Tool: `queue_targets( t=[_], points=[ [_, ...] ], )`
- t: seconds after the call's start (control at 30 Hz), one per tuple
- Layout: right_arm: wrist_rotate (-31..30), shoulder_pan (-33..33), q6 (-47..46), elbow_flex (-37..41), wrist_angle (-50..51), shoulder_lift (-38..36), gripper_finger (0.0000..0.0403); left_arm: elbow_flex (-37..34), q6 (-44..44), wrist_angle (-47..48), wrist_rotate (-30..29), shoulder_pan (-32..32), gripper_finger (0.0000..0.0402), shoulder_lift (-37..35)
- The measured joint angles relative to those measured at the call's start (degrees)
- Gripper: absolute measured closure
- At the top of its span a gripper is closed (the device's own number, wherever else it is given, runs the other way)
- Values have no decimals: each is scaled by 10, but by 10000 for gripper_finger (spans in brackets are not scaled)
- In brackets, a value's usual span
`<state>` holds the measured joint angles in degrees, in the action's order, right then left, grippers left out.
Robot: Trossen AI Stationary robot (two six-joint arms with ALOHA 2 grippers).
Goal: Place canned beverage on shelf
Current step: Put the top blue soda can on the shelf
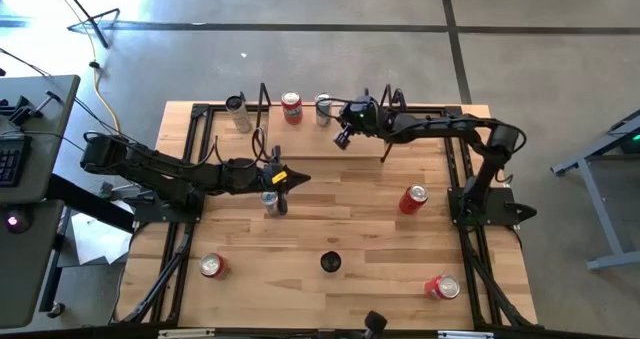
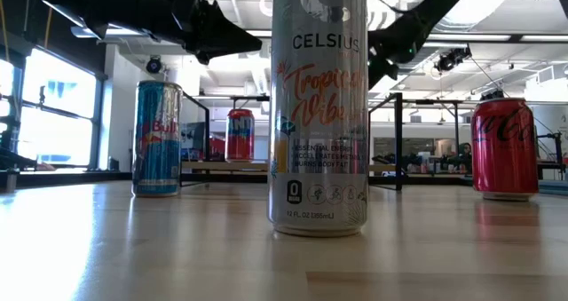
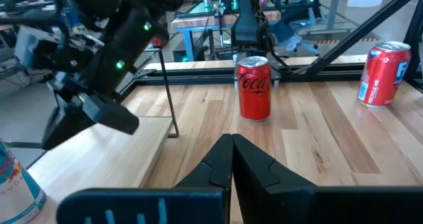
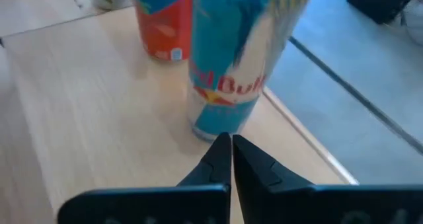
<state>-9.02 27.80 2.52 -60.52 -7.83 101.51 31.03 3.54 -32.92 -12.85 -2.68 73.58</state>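
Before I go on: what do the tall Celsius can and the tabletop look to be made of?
Celsius can: seemingly thin metal, likely aluminium, with glossy printed silver skin; highlights run down its side and the base tapers to a rim. Tabletop: pale wood planks with a smooth satin finish; grain lines and faint can reflections show.

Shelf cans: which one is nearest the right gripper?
The blue-and-silver Red Bull can, directly ahead of the shut right gripper; the red can beside it stands farther back.
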Motion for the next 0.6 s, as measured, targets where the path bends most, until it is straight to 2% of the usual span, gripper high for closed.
queue_targets(
  t=[0.1, 0.33, 0.6],
  points=[
    [-16, 1, -6, -6, -12, 16, 403, 0, 0, 0, -13, 0, 401, 0],
    [-55, -5, 55, -16, -8, 19, 403, 0, 1, 0, -17, 0, 402, 0],
    [-43, -1, 65, -17, 53, -12, 403, -5, 0, -3, -34, 0, 401, 0]
  ],
)
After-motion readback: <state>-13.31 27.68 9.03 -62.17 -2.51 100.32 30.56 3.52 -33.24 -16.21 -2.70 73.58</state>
